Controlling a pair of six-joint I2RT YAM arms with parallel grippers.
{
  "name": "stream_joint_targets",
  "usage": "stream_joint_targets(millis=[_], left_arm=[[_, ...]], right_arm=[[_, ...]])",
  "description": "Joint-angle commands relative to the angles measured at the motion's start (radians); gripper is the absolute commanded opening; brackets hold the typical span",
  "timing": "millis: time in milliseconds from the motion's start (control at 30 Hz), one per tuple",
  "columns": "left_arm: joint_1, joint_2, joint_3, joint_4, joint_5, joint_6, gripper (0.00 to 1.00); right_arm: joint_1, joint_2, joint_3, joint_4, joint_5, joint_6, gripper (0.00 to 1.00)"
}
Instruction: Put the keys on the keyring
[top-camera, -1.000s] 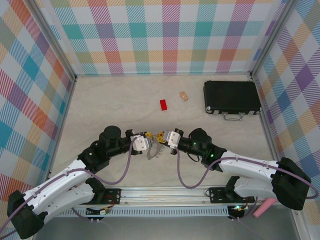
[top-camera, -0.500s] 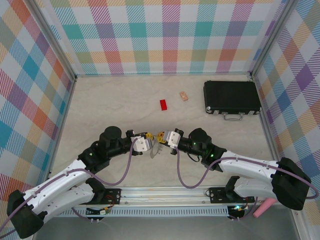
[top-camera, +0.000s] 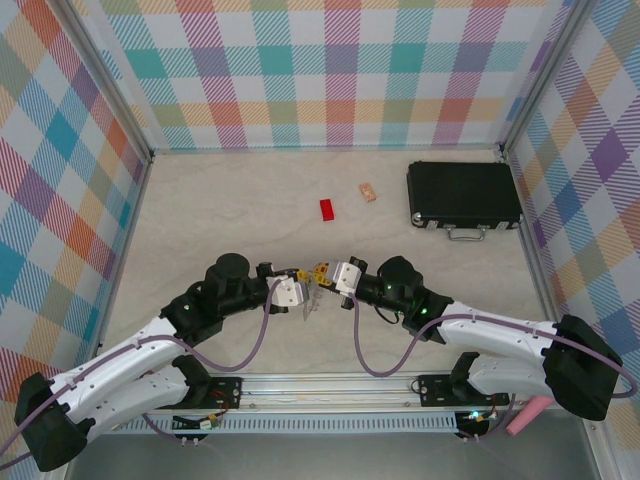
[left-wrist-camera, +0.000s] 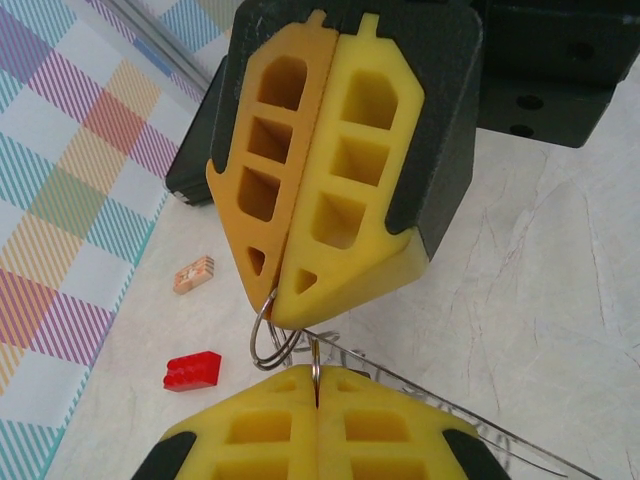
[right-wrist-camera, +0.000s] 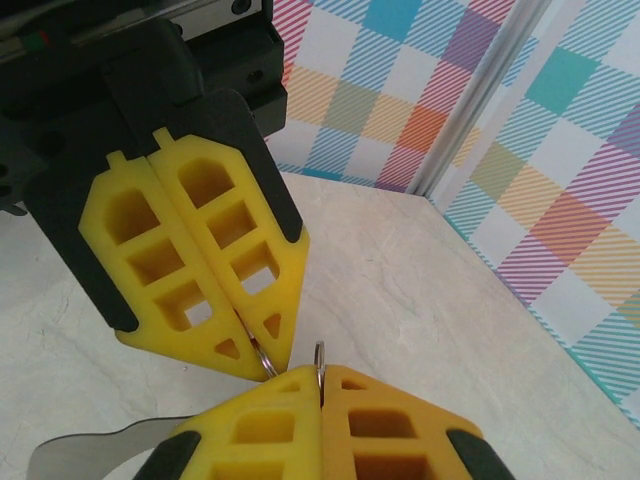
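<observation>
- The keyring (top-camera: 309, 301) is up off the table (top-camera: 220, 215), hanging between the two grippers near the middle of the near side. From the top camera it looks edge-on, with its long line running from the fingertips back toward the arm bases.
- In the right wrist view the flat grey band sags off to the lower left, so the floppy part is trailing below the pinch, not standing between the tips.
- The left gripper (left-wrist-camera: 316, 380) has its pads pressed together on one thin wire loop (left-wrist-camera: 315, 358) at the ring's edge.
- The right gripper (right-wrist-camera: 320, 378) is clamped shut too, with a sliver of wire poking up out of its tips.
- The two sets of tips are nose to nose, nearly touching, and the pinched loops sit just beside each other. Neither arm is really nearer.
- My guess is the next bit depends on that tiny gap straight between the tips and on how the loops are turned to each other.
- I can't tell if the key is in either pinch, it's too small to make out.
- The red block (top-camera: 327, 209), tan block (top-camera: 368, 191) and black case (top-camera: 463, 193) sit well away at the far side.
</observation>
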Motion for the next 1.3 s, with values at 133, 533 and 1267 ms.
stream_joint_targets(millis=[133, 533, 1267], left_arm=[[-0.013, -0.038, -0.041, 0.068, -0.005, 0.018, 0.00], [-0.014, -0.040, -0.047, 0.115, -0.046, 0.012, 0.00], [-0.013, -0.013, -0.025, 0.064, 0.011, 0.020, 0.00]], right_arm=[[0.005, -0.019, -0.009, 0.055, -0.014, 0.013, 0.00], [0.004, -0.027, -0.028, 0.058, -0.009, 0.002, 0.00], [0.003, -0.028, -0.023, 0.055, -0.002, 0.007, 0.00]])
